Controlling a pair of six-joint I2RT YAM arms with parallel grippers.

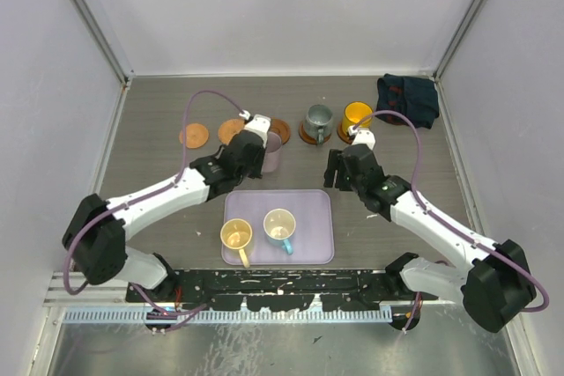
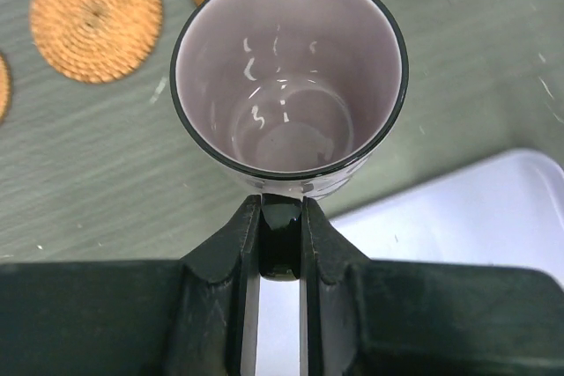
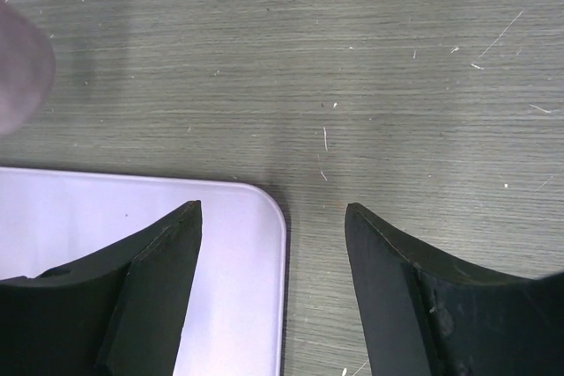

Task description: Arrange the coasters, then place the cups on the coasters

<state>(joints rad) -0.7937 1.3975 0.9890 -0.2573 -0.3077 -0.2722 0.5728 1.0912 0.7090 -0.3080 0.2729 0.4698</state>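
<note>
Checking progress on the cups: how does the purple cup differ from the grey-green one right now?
The purple cup is clamped by its handle in the jaws of the left gripper; the grey-green cup stands untouched. The grey-green cup sits on a coaster; the purple cup is not centred on one. Both are upright handled mugs.

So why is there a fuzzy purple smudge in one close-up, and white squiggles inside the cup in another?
Right wrist view: the smudge is the purple cup at the edge, probably too close to be sharp. Left wrist view: the squiggles are light glinting off its glossy inside. Top view: even light, soft shadows.
</note>
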